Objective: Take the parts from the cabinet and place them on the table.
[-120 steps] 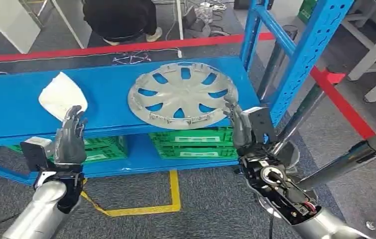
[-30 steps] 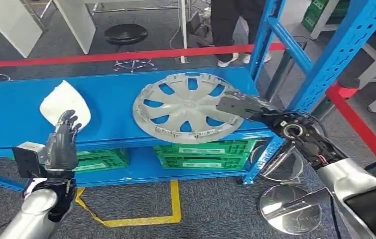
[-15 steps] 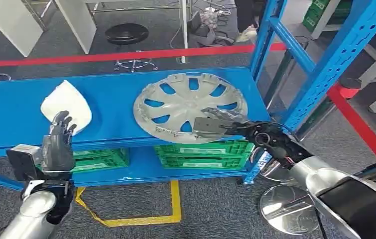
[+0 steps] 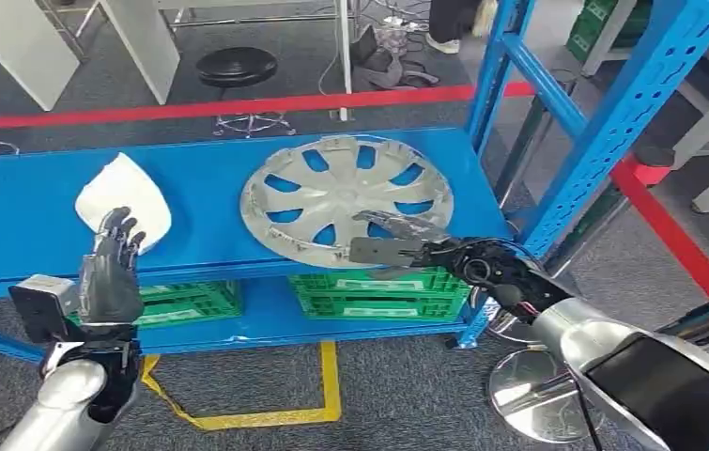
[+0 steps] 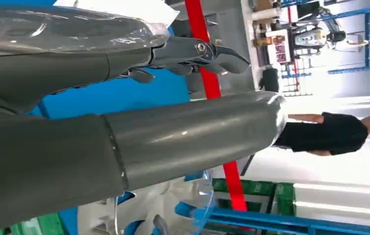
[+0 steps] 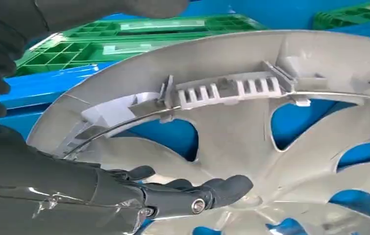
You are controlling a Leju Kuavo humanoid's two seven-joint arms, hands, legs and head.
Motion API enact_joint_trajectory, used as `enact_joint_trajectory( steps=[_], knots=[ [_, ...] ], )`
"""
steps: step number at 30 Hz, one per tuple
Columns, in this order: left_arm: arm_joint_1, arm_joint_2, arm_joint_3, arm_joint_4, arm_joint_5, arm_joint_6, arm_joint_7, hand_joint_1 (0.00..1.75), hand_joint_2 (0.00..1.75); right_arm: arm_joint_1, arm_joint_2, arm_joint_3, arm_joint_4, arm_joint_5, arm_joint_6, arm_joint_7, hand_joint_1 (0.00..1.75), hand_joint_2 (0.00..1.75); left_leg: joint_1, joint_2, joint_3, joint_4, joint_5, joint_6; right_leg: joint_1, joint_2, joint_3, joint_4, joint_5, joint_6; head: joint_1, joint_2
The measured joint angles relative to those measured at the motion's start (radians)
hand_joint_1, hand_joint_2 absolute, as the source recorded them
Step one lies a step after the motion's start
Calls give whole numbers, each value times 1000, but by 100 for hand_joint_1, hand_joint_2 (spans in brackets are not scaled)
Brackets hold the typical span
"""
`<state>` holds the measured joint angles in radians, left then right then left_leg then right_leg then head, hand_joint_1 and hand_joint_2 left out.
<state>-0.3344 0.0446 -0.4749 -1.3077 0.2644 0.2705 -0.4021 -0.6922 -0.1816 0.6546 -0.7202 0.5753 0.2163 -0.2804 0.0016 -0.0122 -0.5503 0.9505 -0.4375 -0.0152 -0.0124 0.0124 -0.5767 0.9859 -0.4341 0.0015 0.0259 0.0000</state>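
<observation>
Silver hubcap (image 4: 346, 199) lying flat on the blue cabinet shelf (image 4: 22, 202), its near rim overhanging the front edge a little. Right hand (image 4: 397, 241) reaching in from the right, palm flattened low over the near rim and a spoke; in the right wrist view, dark fingers (image 6: 207, 191) stretched along a spoke, rim clips close above them. No closed grasp visible; whether a thumb sits under the rim cannot be told.

White curved part (image 4: 123, 199) resting further left on the same shelf. Left hand (image 4: 111, 268) raised upright in front of the shelf edge just below that part, fingers spread, holding nothing.

Likely risks, judged from this pose: with a flat hand on top and no confirmed hold underneath, a pull could slide the hubcap off the shelf edge and drop it to the floor. Thin, wide, slick plastic; a one-sided grip at the rim would probably let it tip or swing. Rim clips could snag on fingers. Blue upright post (image 4: 604, 122) stands close on the right, so a wide swing outward might knock the disc against it.

Surface and room: smooth blue metal shelf, green plastic crates (image 4: 369, 282) on the lower shelf beneath. Grey carpet floor with yellow tape marking (image 4: 331, 376) and a red tape line (image 4: 238, 103) behind the rack. Black round stool (image 4: 231, 64) beyond the line, white furniture legs, cables on the floor. In the left wrist view, a person in a black top (image 5: 330, 133) standing far off.
</observation>
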Motion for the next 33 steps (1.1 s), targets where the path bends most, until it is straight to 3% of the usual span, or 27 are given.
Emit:
enact_joint_trajectory(
  steps=[10, 14, 17, 29, 33],
  knots=[
    [-16, -7, 0, 6, 5, -10, -5, 0, 0, -2, 15, 25, 6, -1, 18, -1, 0, 175, 0, 1, 3, 0, 0, 0, 0, 1, 3, -1, 0, 0, 0, 0],
    [-27, -11, 0, 13, 5, -7, -4, 0, 0, -4, 27, 45, 40, 21, -7, -9, 0, 175, 1, 3, 6, 0, -1, -1, 1, 3, 6, -1, 0, 0, 0, 0],
    [-28, -12, 0, 14, 5, 1, -3, 0, 0, -7, 38, 61, 70, 49, -55, -9, 0, 175, 2, 4, 8, 0, -2, -1, 2, 4, 8, -1, 0, 0, 0, 0],
    [-28, -13, 0, 22, 6, 14, -12, 0, 0, 18, 63, 102, 192, 126, -362, 26, 0, 175, 2, 3, 12, 0, -2, -2, 2, 3, 11, -2, 0, 0, -1, 0],
    [-28, -14, 0, 23, 8, 14, -15, 0, 0, 20, 66, 105, 212, 126, -391, 25, 0, 175, 2, 3, 13, 0, -2, -2, 3, 3, 13, -4, 0, 0, 0, 0]
  ],
)
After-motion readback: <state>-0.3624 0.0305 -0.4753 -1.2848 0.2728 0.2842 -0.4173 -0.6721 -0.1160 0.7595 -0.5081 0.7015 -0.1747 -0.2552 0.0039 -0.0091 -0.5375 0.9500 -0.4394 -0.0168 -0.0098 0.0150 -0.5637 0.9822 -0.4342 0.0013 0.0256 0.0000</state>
